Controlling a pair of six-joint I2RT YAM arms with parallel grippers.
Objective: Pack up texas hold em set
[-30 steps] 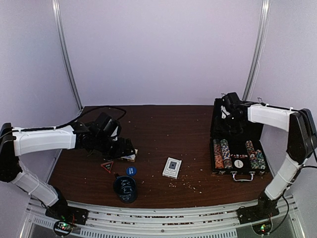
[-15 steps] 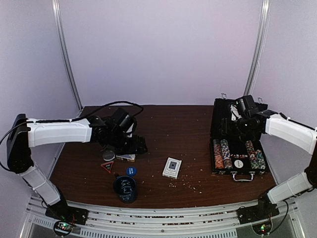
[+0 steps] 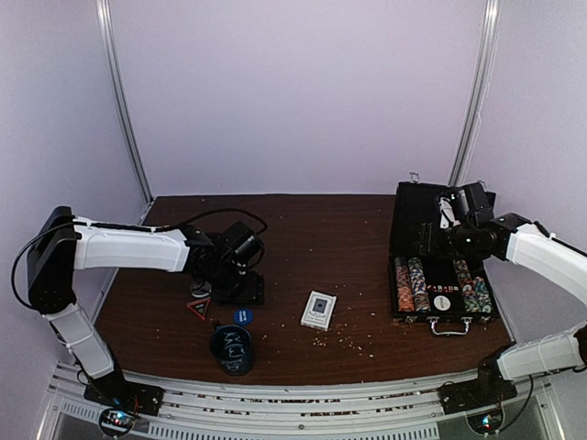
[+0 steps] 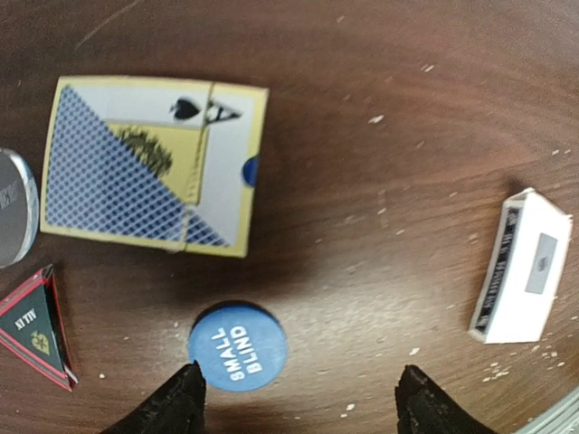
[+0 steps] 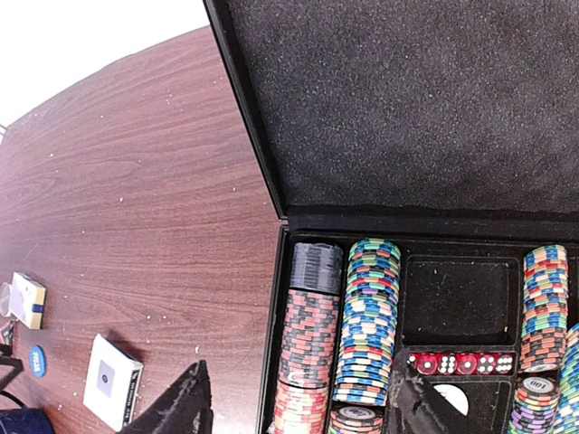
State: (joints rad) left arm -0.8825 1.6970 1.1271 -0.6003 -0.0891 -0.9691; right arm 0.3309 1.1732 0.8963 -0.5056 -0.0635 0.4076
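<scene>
Packing step: loose bits not yet in the case (image 5: 274, 316). Looks like L side is picking pieces off the table (image 3: 312, 238) while R side waits at the case.
L gripper (image 4: 298, 402): fingers spread, nothing btwn them; hangs low over the wood, pointing down.
Small Blind button (image 4: 237, 346): blue disc, flat, just beside one L fingertip (image 4: 179, 405), on its inner side.
Blue/yellow deck (image 4: 154, 163): flat, a little beyond the button, not touching it.
White deck (image 4: 525, 268): well off to the other side, outside the fingers' span. In top view it lies btwn L gripper and case.
All-in triangle (image 4: 32, 325) + silver disc (image 4: 14, 220): at frame edge, next to blue/yellow deck.
R gripper (image 5: 294, 407): spread, empty, above case's front-left part.
Case state: open at R end of table, foam lid (image 5: 407, 108) back. Chip rolls (image 5: 366, 334) and red dice (image 5: 457, 363) sit in slots. One square pocket (image 5: 460, 298) is bare, prob. room for a deck.
Cup (image 3: 231, 348): not part of set, close to button; keep clear.
Next move (my guess): L shifts to centre on button, drops to the wood, closes. Disc is thin + flat, so tips must meet it right at table level or it'll skid out. Then carry across to case.
</scene>
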